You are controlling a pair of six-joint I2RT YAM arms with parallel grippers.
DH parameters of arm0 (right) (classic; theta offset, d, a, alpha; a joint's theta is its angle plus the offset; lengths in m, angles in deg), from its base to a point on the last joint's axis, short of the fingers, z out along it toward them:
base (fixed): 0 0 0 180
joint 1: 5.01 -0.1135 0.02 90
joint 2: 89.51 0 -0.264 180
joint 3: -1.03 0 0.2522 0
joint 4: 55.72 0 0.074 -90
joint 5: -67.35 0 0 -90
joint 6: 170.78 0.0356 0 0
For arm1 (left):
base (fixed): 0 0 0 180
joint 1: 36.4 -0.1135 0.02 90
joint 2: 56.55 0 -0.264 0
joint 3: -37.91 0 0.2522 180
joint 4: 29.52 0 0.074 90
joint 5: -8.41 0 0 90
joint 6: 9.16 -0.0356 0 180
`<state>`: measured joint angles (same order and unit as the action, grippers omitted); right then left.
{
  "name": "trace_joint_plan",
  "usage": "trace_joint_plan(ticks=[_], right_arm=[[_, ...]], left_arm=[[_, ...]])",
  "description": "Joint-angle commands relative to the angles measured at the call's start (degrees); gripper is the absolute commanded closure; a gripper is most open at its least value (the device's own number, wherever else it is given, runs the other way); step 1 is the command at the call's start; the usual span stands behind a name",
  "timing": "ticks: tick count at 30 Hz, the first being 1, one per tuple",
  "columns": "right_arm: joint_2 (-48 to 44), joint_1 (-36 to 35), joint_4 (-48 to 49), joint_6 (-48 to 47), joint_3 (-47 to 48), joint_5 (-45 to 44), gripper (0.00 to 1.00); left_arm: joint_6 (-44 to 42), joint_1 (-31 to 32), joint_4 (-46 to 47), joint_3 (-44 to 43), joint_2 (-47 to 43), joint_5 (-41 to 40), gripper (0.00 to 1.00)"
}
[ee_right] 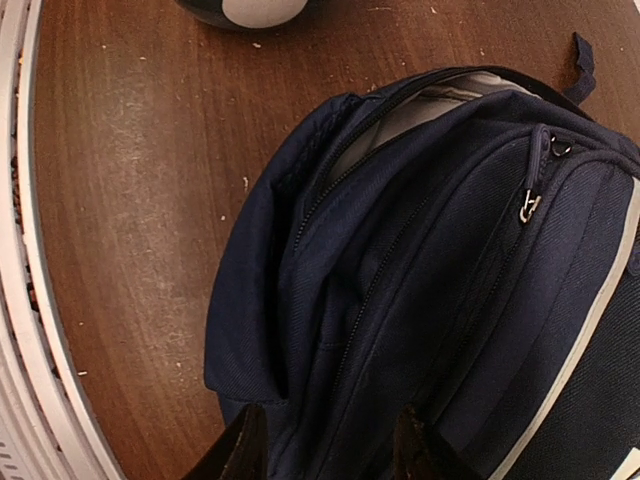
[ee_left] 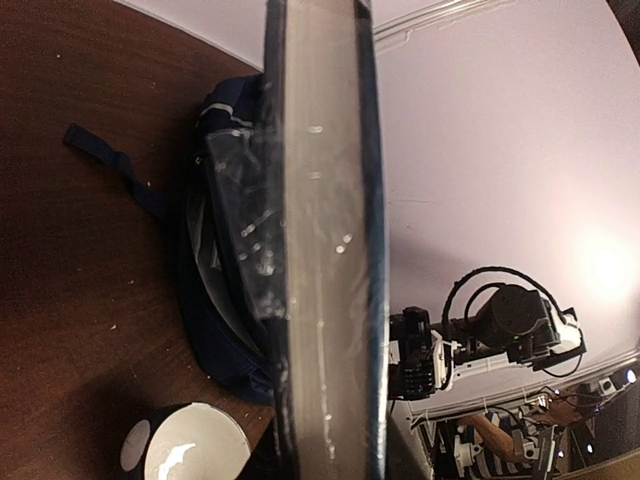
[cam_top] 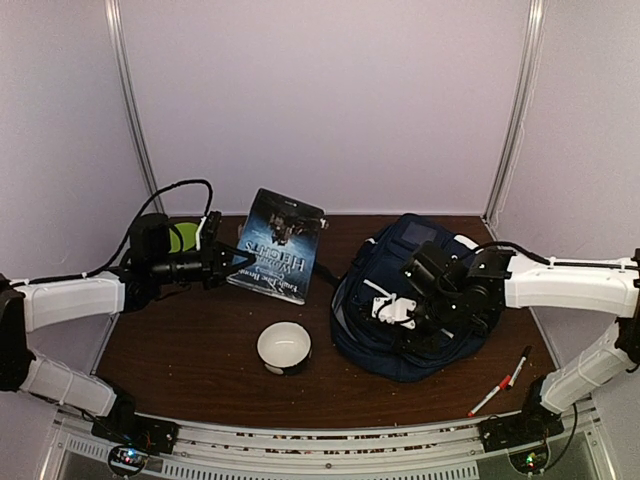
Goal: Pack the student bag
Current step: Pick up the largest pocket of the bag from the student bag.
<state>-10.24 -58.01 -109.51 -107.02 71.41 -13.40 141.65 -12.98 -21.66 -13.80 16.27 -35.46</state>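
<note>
Nearest the arm bases, two pens [cam_top: 490, 396] lie at the right of the dark wooden counter [cam_top: 180, 350], and a white bowl [cam_top: 284, 348] stands near the middle. Just right of the bowl lies the student bag [cam_top: 400, 345]: navy fabric, a pale trim stripe, metal zip pulls, its main zip parted on grey lining. The right fingers [ee_right: 245, 452] stand apart astride a fold of the bag; whether they pinch it cannot be told. Farther back, the left fingers [cam_top: 230, 262] clamp a dark-covered book [cam_top: 282, 243], left of the bag.
</note>
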Motion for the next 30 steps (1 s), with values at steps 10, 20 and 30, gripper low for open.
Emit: trace_joint_plan(ticks=[10,20,30], right_arm=[[5.67,-4.07,4.88,0.78,-1.29,-9.09,0.52],[6.98,-4.11,5.99,2.47,-2.15,-15.69,0.56],[10.26,-3.96,6.15,4.1,-1.2,-12.0,0.57]], left_arm=[[-6.71,-0.22,0.04,-3.62,-5.66,-0.44,1.0],[-7.94,-0.18,-1.47,-3.58,-6.27,-0.19,1.0],[-8.18,-0.22,-1.59,-2.88,-6.28,0.15,1.0]])
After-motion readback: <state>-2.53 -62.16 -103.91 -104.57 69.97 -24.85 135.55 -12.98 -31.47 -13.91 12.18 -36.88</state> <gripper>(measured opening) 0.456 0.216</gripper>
